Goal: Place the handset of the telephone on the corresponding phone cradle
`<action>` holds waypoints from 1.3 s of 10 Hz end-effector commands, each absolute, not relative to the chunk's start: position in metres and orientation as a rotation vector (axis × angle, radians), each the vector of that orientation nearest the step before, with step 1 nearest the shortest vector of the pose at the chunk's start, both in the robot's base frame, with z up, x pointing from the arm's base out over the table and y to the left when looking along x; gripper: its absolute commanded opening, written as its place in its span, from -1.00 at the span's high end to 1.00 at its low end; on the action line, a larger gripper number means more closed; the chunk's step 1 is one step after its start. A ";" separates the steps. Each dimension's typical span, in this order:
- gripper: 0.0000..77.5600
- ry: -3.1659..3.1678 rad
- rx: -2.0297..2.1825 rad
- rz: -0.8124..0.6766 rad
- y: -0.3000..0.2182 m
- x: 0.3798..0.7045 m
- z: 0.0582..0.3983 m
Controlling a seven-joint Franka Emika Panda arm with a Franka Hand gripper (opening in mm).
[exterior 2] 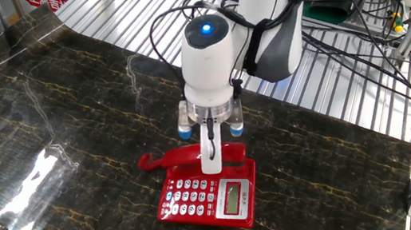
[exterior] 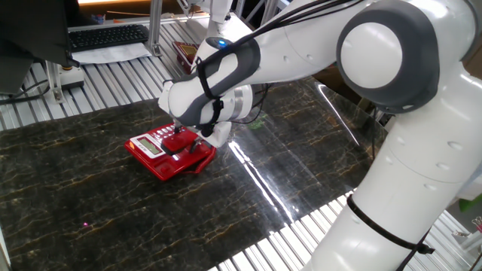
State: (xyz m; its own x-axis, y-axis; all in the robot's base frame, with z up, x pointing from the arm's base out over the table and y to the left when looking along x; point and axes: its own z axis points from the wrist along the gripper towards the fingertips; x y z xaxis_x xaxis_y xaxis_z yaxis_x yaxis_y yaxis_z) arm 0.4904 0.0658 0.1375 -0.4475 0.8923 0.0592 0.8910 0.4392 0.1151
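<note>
Step in hand: seating the handset [exterior 2: 187, 157] on the phone cradle [exterior 2: 235, 154] of the red telephone [exterior 2: 211, 197].

Telephone sits flat on the dark marble-patterned table [exterior 2: 47, 137], keypad and small display facing up. In the other fixed view the handset lies along the far edge of the base, roughly over the cradle strip but shifted sideways: one end overhangs the base edge, the opposite end reaches only partway along the rest. Whether it rests in the recess or is held just above it cannot be told from either view.

Gripper [exterior 2: 210, 161] points straight down over the handset's mid-section, fingers closed narrow around it; only the near white finger shows clearly, the other is hidden behind it. It appears to be gripping the handset. In the first fixed view the wrist covers most of the grasp; red handset is visible beneath it, above the base [exterior: 162, 154].

Judgement: placement is near its end but not yet aligned. The next move calls for a small sideways shift along the cradle so both ends meet their recesses, then a gentle lowering and release. Risk: the base sliding if pushed.
</note>
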 end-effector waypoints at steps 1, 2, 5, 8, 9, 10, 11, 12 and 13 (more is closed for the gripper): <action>0.97 2.626 1.486 0.122 0.067 0.490 0.140; 0.97 2.610 1.467 0.112 0.067 0.490 0.140; 0.97 2.560 1.458 0.078 0.067 0.490 0.139; 0.97 2.523 1.458 0.004 0.067 0.490 0.139; 0.97 2.508 1.459 -0.023 0.067 0.490 0.139; 0.97 2.502 1.461 -0.032 0.067 0.490 0.139; 0.97 2.497 1.475 -0.027 0.067 0.490 0.139; 0.97 2.491 1.490 -0.032 0.067 0.489 0.139; 0.97 2.495 1.486 -0.036 0.067 0.487 0.139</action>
State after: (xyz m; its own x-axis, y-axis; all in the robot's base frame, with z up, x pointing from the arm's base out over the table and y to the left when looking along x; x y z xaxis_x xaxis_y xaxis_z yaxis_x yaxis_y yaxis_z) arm 0.4885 0.0666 0.1378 -0.4580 0.8621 -0.2169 0.8676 0.4867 0.1020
